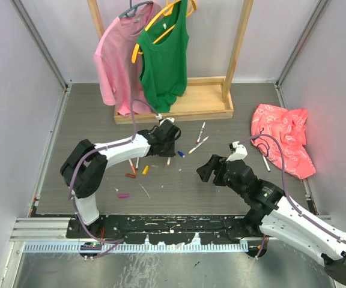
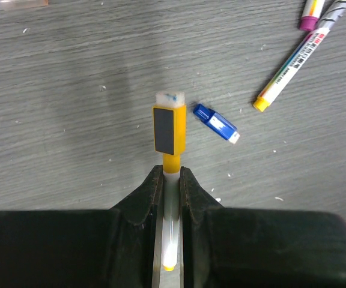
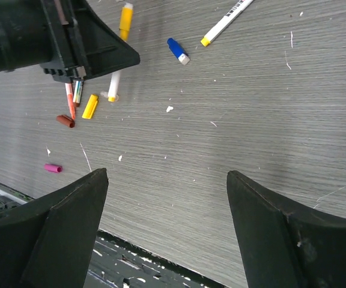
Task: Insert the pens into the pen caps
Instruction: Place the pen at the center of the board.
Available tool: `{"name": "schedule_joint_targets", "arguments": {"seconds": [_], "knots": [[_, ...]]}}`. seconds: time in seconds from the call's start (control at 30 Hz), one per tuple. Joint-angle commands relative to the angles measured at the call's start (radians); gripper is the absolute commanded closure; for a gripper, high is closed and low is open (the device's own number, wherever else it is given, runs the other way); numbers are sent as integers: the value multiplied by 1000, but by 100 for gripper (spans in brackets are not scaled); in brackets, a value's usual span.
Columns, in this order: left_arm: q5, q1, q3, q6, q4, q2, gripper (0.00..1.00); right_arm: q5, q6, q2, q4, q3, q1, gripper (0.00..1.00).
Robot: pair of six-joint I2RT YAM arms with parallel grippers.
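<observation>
Plastic pen [image 2: 169, 240], prob. light, stiff & slick, pinched at barrel in my left jaws, lower centre; right jaws wide, empty.

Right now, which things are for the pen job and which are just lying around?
For the job: yellow-ended pen in the left gripper, loose pens, blue cap, yellow cap, brown cap, magenta cap.
Just lying about: pink T-shirt, green top, wooden rack, red cloth.
</observation>
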Motion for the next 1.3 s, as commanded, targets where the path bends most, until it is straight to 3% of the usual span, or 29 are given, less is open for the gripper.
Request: {"name": "schedule_joint_targets", "arguments": {"seconds": [0.0,0.37,0.73,0.87,1.27], "knots": [[-52,-4,52,-26,67,40,100,-8,3,-30,19,-18,-2,15],[-112,-3,93,-48,21,121,97,-23,15,0,19,-25,-1,15],[-123,-3,91,-65,9,161,83,-39,18,13,34,-36,-1,15],[-122,-4,89,-62,8,162,78,-39,20,13,34,-36,-1,15],[-85,-3,116,-20,-5,105,75,-74,16,9,34,-34,-2,15]]}}
